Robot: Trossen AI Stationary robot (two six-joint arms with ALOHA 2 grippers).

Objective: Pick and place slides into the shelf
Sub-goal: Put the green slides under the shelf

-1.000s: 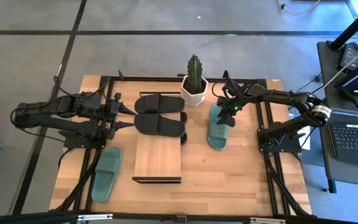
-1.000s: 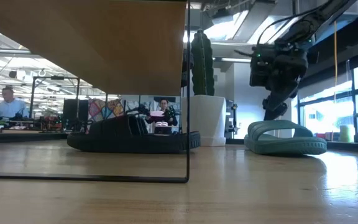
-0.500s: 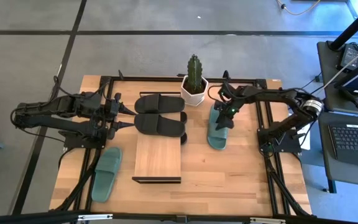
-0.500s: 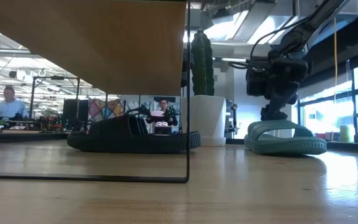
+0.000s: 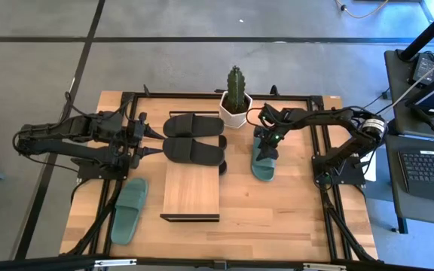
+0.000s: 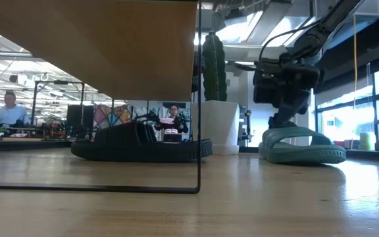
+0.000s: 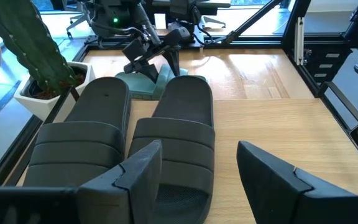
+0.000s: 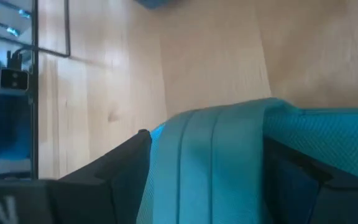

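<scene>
Hovering right claw (image 5: 266, 144), spread, straddles green slide (image 5: 263, 161) strap beside cactus pot (image 5: 235, 110); your left claw (image 5: 154, 143) spread, farther.

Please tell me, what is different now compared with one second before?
The right hand has moved in from the table's right side and come down over the strap of the green slide beside the cactus; its fingers are open, one on each side, not yet closed. The slide, the black slides, the shelf and the left hand stayed in place.
</scene>
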